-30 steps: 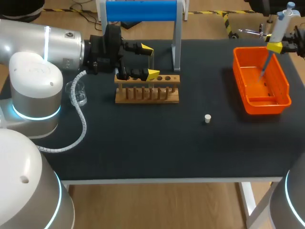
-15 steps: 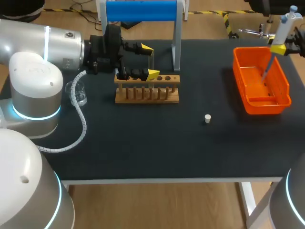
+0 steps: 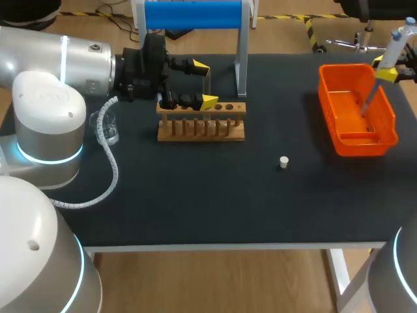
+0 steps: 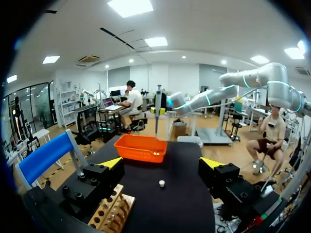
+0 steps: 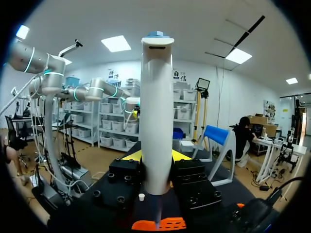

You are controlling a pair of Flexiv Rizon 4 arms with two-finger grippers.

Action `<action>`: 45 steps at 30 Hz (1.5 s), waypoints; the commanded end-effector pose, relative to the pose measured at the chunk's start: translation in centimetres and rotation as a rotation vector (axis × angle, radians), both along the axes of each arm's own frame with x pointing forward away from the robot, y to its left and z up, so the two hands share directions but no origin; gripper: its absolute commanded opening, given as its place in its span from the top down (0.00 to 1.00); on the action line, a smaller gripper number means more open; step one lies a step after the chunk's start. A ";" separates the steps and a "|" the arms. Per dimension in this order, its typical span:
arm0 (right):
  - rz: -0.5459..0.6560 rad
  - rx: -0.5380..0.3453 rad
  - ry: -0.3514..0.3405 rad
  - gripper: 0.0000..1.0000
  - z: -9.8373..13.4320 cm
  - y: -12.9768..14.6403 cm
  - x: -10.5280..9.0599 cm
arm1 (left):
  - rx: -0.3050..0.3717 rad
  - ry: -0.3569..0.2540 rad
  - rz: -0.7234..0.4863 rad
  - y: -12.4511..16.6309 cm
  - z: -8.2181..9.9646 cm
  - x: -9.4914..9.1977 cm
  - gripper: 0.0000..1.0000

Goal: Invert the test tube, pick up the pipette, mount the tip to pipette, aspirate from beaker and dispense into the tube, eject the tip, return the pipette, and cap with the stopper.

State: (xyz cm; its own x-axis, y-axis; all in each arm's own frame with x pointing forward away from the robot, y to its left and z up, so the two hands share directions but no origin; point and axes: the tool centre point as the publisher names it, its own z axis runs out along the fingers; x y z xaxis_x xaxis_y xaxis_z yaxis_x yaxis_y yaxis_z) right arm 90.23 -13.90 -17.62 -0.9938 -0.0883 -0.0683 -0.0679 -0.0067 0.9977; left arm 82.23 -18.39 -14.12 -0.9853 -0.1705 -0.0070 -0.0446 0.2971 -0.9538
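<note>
My right gripper (image 3: 388, 70) is shut on the white pipette (image 3: 395, 40) and holds it upright over the far right side of the orange bin (image 3: 339, 140). The pipette's thin shaft points down into the bin. In the right wrist view the pipette (image 5: 156, 111) stands between the fingers (image 5: 130, 156). My left gripper (image 3: 205, 83) hangs open well above the wooden rack (image 3: 202, 124), with nothing between its fingers (image 4: 112, 162). A small white stopper (image 3: 284, 162) lies on the mat. The glass beaker (image 3: 104, 127) stands at the left, beside my left arm.
A blue-topped stand (image 3: 193, 14) rises at the table's back, behind the rack. Its metal post (image 3: 241, 65) is close to the left gripper. A white coiled cable (image 3: 107, 163) trails across the mat at the left.
My right gripper has carried the pipette to the right, towards the bin's far right edge. The left arm has not moved.
</note>
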 end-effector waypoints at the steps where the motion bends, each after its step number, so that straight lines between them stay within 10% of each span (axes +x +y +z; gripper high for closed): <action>1: 0.112 0.000 -0.003 1.00 -0.7 -0.8 0.4 | -0.002 -0.002 0.001 0.0 -0.1 0.0 0.00; 45: 0.037 -0.026 0.031 1.00 -2.4 -1.1 -0.1 | -0.002 -0.002 0.001 0.0 -0.1 0.0 0.00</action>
State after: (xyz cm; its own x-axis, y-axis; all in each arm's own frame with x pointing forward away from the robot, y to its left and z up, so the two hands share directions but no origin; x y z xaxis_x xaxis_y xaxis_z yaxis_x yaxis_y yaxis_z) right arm 90.27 -14.96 -20.21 -0.9912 -0.1276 -0.0347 -0.0367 0.0133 0.9992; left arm 82.24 -18.39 -14.12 -0.9853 -0.1705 -0.0070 -0.0446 0.2971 -0.9538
